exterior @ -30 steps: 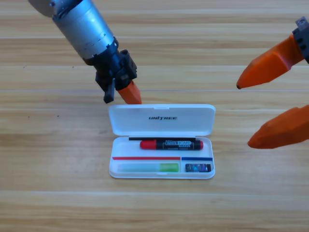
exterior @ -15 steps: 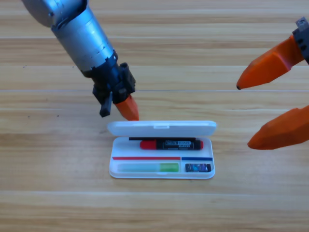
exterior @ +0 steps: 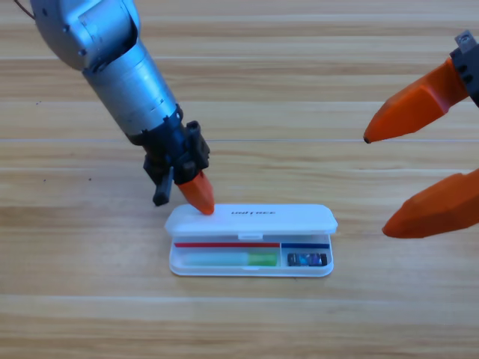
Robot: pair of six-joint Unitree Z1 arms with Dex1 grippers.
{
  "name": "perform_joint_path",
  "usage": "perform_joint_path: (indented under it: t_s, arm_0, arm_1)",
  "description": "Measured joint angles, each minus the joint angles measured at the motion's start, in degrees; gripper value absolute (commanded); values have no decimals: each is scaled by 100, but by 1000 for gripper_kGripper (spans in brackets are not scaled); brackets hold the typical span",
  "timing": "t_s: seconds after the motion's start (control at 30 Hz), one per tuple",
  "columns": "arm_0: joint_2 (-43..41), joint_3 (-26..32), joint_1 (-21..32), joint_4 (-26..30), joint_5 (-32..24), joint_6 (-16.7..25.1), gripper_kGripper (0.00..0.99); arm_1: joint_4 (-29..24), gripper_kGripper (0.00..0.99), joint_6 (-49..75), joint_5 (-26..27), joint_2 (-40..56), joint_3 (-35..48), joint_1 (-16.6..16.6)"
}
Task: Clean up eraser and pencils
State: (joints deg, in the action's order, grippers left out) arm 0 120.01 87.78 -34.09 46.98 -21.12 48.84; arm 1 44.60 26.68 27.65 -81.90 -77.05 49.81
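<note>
The white case (exterior: 175, 263) lies at the table's middle with its lid (exterior: 299, 219) tipped forward, about half way down over the tray. My left gripper (exterior: 199, 199) is shut, and its orange tip presses on the lid's back left corner. In the front row lie the green pencil (exterior: 230, 259) and, to its right, the dark eraser (exterior: 307, 259). The lid hides the back row and the red-capped marker. My right gripper (exterior: 374, 185) waits open at the right edge, holding nothing.
Bare wooden table (exterior: 90, 299) surrounds the case on all sides. The left arm's grey body (exterior: 127, 75) slants in from the upper left, above the table behind the case.
The left gripper has moved forward and down, swinging the lid from upright to half shut. The lid now covers the marker. The right gripper has held still.
</note>
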Motion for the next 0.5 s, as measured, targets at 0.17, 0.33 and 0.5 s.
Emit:
perform_joint_path:
  t_s: [0.17, 0.33, 0.5]
  arm_0:
    - [0, -205, -82, -205, 0, 7, 0]
    - [0, -367, -220, -405, 0, 7, 0]
    - [0, -483, -310, -566, 0, 7, 0]
  arm_1:
    - [0, 904, -1, 0, 0, 0, 17]
    - [0, 904, -1, 0, -1, 0, 18]
    - [0, 904, -1, 0, -1, 0, 27]
